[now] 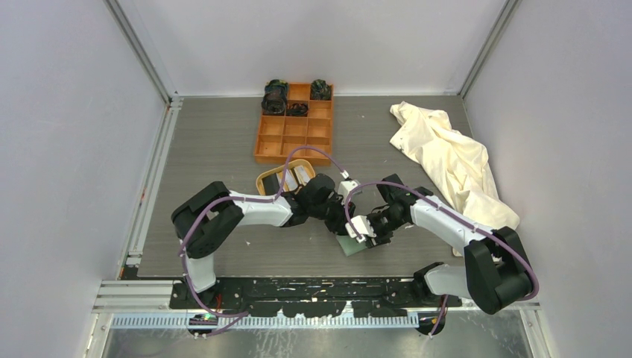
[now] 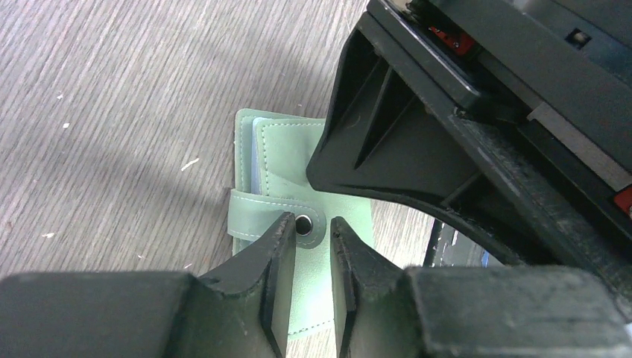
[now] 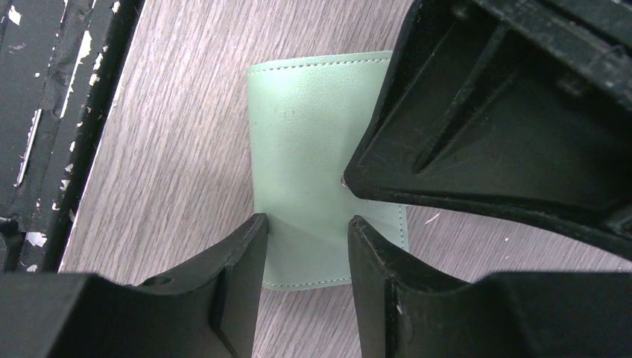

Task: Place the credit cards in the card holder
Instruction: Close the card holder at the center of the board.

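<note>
Currently the card holder lies flat on the counter near six o'clock, under both hands: the left hand stands narrowly apart above its strap, the right hand wider, neither gripping anything.

No legible text, label, brand or number on any surface

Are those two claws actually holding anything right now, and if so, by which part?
Nothing looks gripped. The left gripper, narrowly open, sits over the card holder's strap tab; the right gripper stands open over its cover.
</note>
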You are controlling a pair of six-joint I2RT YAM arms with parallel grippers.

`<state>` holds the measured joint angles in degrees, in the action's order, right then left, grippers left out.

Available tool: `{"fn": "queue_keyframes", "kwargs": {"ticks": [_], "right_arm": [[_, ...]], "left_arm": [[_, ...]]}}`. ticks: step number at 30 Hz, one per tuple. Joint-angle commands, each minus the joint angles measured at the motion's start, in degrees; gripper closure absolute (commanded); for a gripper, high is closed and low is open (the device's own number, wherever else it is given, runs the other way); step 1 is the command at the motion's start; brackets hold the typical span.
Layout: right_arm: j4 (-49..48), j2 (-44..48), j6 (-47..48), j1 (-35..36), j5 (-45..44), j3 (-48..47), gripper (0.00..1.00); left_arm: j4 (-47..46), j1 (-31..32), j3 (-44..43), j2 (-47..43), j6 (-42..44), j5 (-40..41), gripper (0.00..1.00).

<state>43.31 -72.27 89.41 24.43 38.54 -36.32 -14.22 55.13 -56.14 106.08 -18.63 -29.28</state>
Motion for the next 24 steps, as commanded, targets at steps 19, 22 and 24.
{"fn": "queue_keyframes", "kwargs": {"ticks": [19,22,24], "right_arm": [[1.0,-0.9,-0.5,0.5,-1.1,-0.4,0.53],[1.0,-0.9,-0.5,0.5,-1.1,-0.4,0.53],[1.0,-0.9,-0.6,0.5,-1.1,-0.5,0.53]], "left_arm": [[4.9,0.4,-0.7,-2.3,1.0,1.1,0.96],[3.9,0.5,-0.6,-2.4,0.3,0.6,0.99],[3.5,0.8,-0.6,-2.5,-0.1,0.1,1.0]]}}
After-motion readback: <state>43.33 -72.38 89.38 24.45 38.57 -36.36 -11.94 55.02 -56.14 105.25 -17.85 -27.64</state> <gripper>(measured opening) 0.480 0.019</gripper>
